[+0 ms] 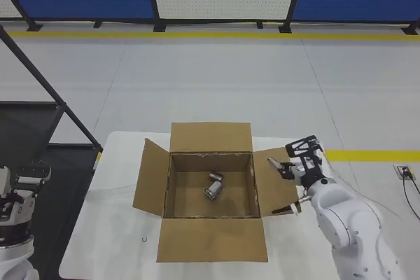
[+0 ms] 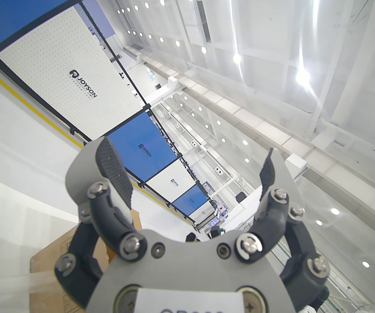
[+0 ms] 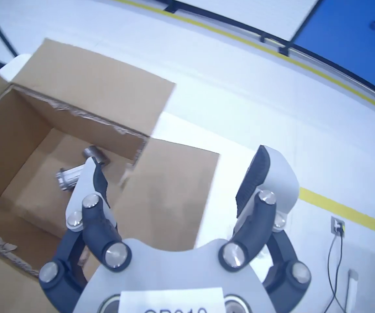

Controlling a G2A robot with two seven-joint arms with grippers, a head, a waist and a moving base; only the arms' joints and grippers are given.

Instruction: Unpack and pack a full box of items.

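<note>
Right gripper: fingers are wide apart and hold nothing. It hangs over the right flap of the cardboard box, just beside the opening, and tips toward the inside. I think it is set there to go in for the metal parts.
Metal parts: two small shiny round pieces lie on the box floor, between the middle and the back wall, close together. I cannot tell if they touch.
Box: it sits open on the white table. All four flaps are folded out, so the top is open for reaching in.
Room inside: there is bare cardboard all around the parts, but the back wall is close to one of them. I think fingers can fit on both sides.
Edges: the right wall's top edge lies between the gripper and the parts. The gripper should go over it, then down.
Table: there is bare white top beside the box's left flap, a good place to put things down.
Left gripper: fingers are apart and empty, pointing up. It waits off the table's left side, well apart from the box.
</note>
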